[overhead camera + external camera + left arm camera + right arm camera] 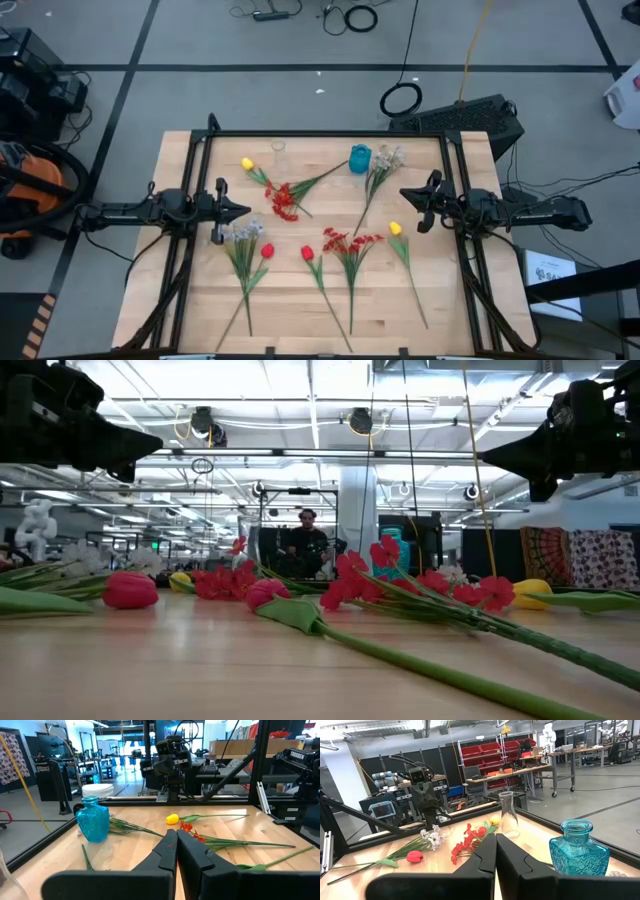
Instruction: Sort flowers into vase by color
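Several green-stemmed flowers lie flat on the wooden table (180,300). On the left are a white spray (240,232) and a red tulip (267,250). In the middle are another red tulip (307,253) and a red spray (350,242). To the right lies a yellow tulip (395,228). Farther back are a yellow tulip (247,163), a red spray (283,200) and a white spray (385,160). A blue vase (359,158) and a clear vase (279,150) stand near the far edge. My left gripper (176,837) hovers shut above the left side. My right gripper (495,839) hovers shut above the right side.
Black frame rails (330,134) run along the table's far edge and down both sides. In the low view both arms (80,420) (570,430) hang well above the flowers. Bare wood shows along the near edge between the stems. A person (307,545) stands far off in the room.
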`<control>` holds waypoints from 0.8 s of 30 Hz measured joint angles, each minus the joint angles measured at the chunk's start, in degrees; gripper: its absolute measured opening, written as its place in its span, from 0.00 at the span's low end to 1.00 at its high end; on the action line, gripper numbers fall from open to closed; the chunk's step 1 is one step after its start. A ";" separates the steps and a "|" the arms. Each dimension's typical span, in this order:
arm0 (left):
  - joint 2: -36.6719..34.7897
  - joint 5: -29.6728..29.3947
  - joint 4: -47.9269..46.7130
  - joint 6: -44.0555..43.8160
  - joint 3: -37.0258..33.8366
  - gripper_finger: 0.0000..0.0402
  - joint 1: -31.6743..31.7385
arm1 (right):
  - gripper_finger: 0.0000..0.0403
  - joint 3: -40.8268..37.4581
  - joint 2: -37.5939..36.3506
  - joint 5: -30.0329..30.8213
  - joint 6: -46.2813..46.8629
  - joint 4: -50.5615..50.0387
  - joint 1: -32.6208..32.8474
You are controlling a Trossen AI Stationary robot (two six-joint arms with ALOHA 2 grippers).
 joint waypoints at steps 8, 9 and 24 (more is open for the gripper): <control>0.02 0.02 0.00 0.00 0.00 0.04 0.00 | 0.00 -0.01 -0.01 -0.02 -0.02 0.00 0.00; 0.02 0.02 -0.02 0.00 0.00 0.04 0.00 | 0.00 -0.02 0.00 -0.01 -0.23 0.02 -0.02; 0.01 0.00 0.00 -0.01 -0.02 0.04 0.00 | 0.00 6.19 5.94 -2.40 1.56 -2.92 1.02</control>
